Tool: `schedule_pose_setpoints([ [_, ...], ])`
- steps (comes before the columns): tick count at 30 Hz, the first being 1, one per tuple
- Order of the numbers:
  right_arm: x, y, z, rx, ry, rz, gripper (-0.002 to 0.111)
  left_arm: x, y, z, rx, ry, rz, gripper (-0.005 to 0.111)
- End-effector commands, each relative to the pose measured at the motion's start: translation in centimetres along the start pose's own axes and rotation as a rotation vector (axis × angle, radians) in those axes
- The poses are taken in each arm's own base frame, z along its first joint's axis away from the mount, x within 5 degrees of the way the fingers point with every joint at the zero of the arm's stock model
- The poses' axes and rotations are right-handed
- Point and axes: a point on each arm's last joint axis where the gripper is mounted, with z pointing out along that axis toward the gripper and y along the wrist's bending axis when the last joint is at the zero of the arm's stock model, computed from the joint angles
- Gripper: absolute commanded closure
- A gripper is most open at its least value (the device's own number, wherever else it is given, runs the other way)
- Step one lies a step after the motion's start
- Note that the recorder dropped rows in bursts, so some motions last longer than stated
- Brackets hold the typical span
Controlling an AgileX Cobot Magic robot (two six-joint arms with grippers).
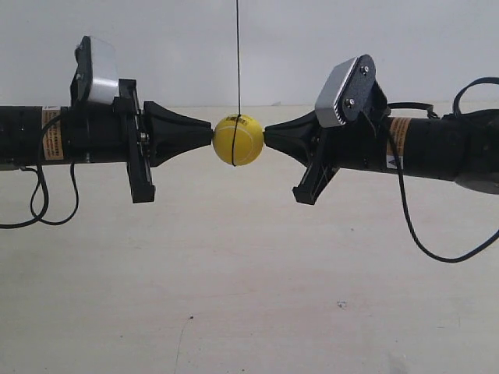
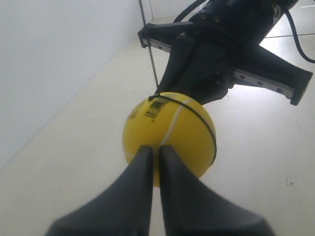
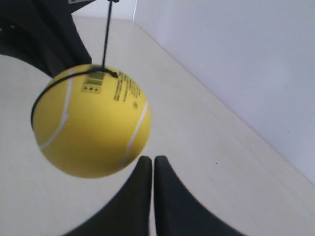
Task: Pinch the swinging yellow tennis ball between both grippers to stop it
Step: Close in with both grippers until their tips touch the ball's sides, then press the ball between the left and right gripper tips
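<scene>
Ball (image 1: pixel 238 140) on string (image 1: pixel 238 54) — hangs between two opposed tips, touching each. Left gripper (image 2: pixel 154 150): clenched, nothing between its fingers. Right gripper (image 3: pixel 149 160) — likewise.

yellow tennis ball (image 3: pixel 88 128): dark print, illegible | arm labels (image 1: pixel 51 134): orange, text too small to read
</scene>
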Motion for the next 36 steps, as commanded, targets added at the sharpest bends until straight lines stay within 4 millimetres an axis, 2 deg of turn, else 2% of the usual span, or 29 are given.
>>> schedule_pose_setpoints([
  [1, -0.1, -0.7, -0.6, 0.017, -0.004, 0.003, 0.108, -0.2, -0.1, 0.2, 0.014, -0.013, -0.001, 0.102],
  [30, -0.6, -0.5, -0.6, -0.015, -0.062, 0.038, 0.108, -0.2, -0.1, 0.2, 0.019, -0.020, -0.001, 0.102],
  [36, -0.7, -0.4, -0.6, -0.017, -0.068, 0.045, 0.108, -0.6, -1.1, 1.2, 0.058, -0.025, 0.016, 0.102],
])
